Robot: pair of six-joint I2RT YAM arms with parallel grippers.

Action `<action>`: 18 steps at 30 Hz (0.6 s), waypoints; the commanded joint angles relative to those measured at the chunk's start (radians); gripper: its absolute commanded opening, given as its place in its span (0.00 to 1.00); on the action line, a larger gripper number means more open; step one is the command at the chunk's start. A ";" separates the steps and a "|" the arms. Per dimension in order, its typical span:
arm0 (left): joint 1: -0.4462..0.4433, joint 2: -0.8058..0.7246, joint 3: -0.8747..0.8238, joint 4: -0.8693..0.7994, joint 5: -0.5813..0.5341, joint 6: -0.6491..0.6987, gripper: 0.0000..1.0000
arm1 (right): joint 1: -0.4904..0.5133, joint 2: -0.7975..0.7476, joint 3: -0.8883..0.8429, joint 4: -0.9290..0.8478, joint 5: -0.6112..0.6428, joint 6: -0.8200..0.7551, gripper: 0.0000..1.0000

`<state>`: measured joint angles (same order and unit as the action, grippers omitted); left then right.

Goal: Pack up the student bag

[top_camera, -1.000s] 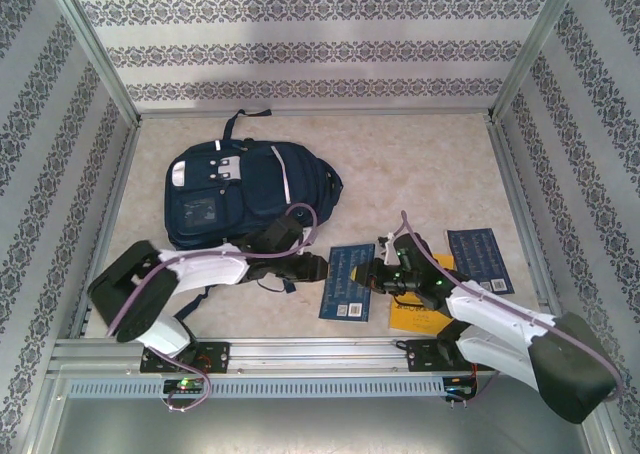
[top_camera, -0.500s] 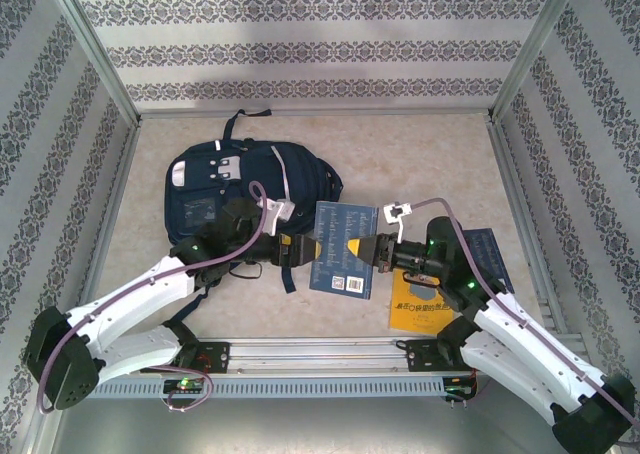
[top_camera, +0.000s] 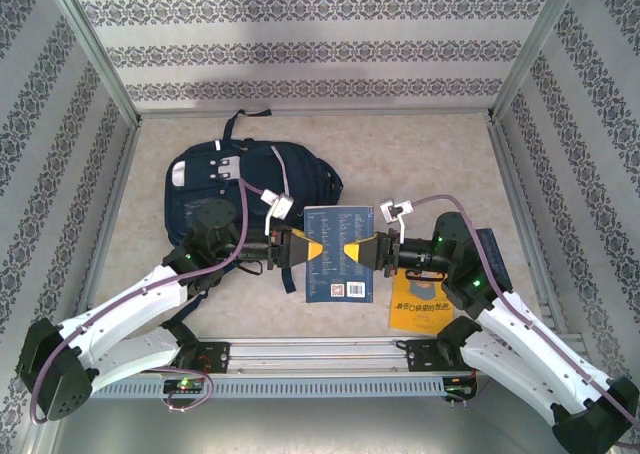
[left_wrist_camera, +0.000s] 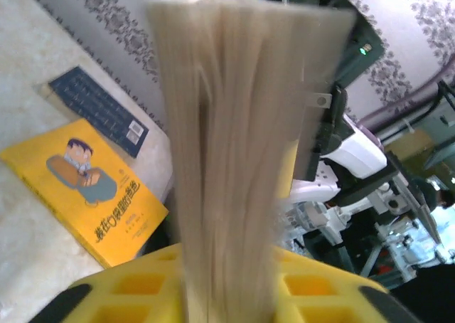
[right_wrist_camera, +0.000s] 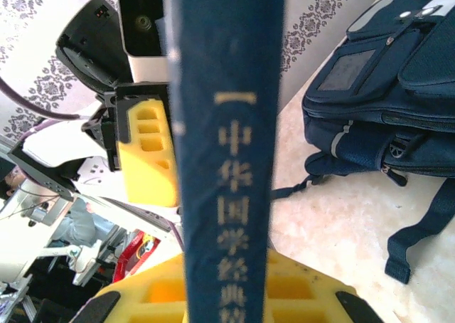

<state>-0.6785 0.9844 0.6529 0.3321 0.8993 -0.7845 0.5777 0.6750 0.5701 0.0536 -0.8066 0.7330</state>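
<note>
Wide pale worktop (top_camera: 420,154), and the student bag (top_camera: 250,179) lies flat at its far left, front pockets up. Just right of the bag, the blue book (top_camera: 335,252) is held off the surface between both arms; I'd call it a hand-over toward the bag. The yellow book (top_camera: 420,309) waits near right. The right gripper (top_camera: 352,251) pinches the spine, and the left gripper (top_camera: 298,249) looks clamped on the page edge, though that close view is blurred.

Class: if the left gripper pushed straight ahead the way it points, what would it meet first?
The blue book held in the left gripper; just beyond it, probably the facing right gripper.
</note>
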 commanded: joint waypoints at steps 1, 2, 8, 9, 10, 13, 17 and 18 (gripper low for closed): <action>0.003 -0.028 -0.023 0.177 0.067 -0.050 0.08 | -0.006 -0.023 0.007 0.057 0.020 -0.007 0.00; 0.002 -0.029 -0.025 0.174 0.066 -0.049 0.00 | -0.006 -0.023 0.005 0.060 0.023 -0.004 0.00; -0.001 -0.052 -0.041 0.168 -0.017 -0.058 0.00 | -0.007 -0.041 -0.006 -0.001 0.130 0.003 0.56; -0.001 -0.068 -0.048 0.172 -0.056 -0.064 0.00 | -0.007 -0.058 -0.019 0.002 0.164 0.013 0.72; -0.001 -0.085 -0.055 0.176 -0.099 -0.074 0.00 | -0.007 -0.077 -0.038 0.012 0.195 0.029 0.80; -0.001 -0.131 -0.103 0.260 -0.261 -0.164 0.00 | -0.006 -0.148 -0.115 0.080 0.303 0.115 0.94; -0.009 -0.186 -0.172 0.365 -0.499 -0.295 0.00 | 0.032 -0.263 -0.252 0.223 0.499 0.266 0.98; -0.014 -0.197 -0.191 0.391 -0.559 -0.321 0.00 | 0.055 -0.287 -0.289 0.263 0.551 0.285 0.98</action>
<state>-0.6811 0.8253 0.4961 0.5392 0.5755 -0.9825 0.5926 0.4381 0.3553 0.1715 -0.4541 0.9001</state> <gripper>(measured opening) 0.103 0.978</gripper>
